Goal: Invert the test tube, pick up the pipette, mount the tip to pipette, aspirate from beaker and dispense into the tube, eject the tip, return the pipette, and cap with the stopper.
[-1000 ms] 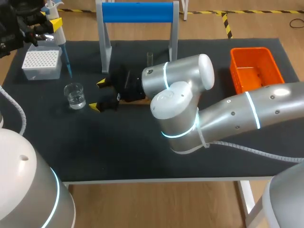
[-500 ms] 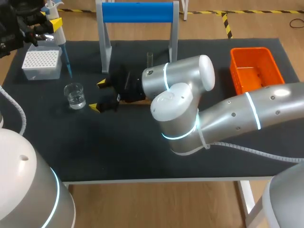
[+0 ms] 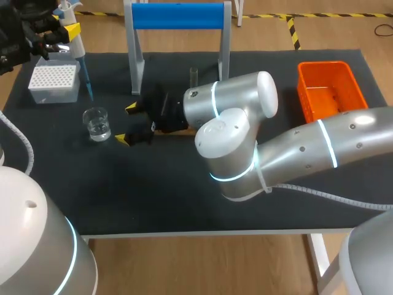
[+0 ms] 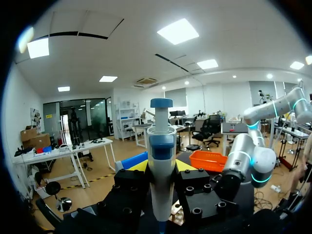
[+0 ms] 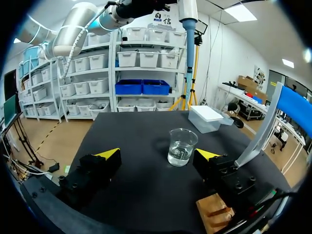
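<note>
Pipette (image 4: 161,168) shows white body, blue collar, blue plunger

Beaker (image 3: 97,123) between tip box (image 3: 54,83) and right hand (image 3: 127,123)

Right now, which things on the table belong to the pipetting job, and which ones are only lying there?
For the job: pipette, held in the left gripper; tip box; beaker with clear liquid; test tube. No stopper is in view.

Maybe only lying about, use not shown: orange bin; blue-topped frame; wooden block.
</note>
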Controlling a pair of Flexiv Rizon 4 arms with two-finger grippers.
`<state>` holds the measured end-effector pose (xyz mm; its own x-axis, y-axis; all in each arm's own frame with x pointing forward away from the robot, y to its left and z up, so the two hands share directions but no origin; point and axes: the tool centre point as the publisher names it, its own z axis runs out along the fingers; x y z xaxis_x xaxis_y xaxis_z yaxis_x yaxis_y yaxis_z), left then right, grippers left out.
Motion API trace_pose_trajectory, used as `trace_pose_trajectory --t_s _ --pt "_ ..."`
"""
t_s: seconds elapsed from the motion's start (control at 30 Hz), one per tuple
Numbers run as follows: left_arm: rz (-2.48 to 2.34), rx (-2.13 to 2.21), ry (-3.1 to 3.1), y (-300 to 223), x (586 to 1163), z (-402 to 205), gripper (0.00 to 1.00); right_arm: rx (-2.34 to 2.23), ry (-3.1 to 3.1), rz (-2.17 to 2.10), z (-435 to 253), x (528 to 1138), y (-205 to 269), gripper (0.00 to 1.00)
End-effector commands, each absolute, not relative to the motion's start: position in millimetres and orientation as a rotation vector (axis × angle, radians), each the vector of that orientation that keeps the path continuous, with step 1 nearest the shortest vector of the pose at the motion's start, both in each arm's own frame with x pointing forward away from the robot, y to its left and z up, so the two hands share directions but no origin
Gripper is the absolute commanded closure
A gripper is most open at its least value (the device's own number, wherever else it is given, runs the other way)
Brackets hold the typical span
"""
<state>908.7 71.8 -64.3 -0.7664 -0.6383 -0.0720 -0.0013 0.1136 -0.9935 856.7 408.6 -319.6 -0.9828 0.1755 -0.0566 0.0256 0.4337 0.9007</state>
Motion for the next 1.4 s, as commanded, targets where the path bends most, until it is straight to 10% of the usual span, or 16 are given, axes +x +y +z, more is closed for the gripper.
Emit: trace_pose_trajectory --t_s 0.03,1.4 --pt "-1.699 -0.619 1.900 71.4 908.2 -64.8 1.00 0.178 2.541 1.588 -319.4 857.1 408.5 0.00" --pt "-1.694 -0.679 1.862 84.5 924.8 -151.5 1.00 0.178 2.541 1.588 -319.4 857.1 408.5 0.00"
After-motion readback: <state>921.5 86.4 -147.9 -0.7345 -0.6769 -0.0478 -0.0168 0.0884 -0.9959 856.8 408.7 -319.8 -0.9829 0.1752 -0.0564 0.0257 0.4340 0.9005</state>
